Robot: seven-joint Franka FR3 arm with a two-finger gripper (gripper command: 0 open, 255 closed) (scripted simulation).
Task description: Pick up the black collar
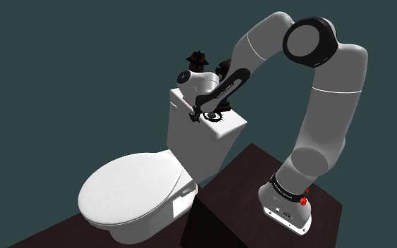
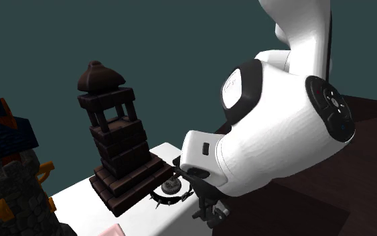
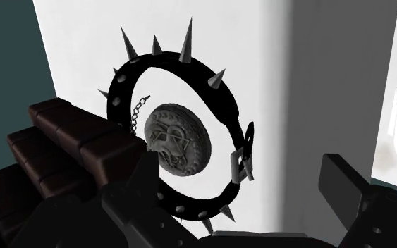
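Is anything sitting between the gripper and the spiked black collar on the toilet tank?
Nothing visible does. The collar lies right ahead of the open gripper. The dark brown tower has its base close alongside, not between them.

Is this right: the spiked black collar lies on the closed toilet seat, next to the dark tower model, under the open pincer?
No. The shoulder view shows the collar on the toilet tank's lid, not the closed seat. It does lie next to the dark tower model, under the open pincer.
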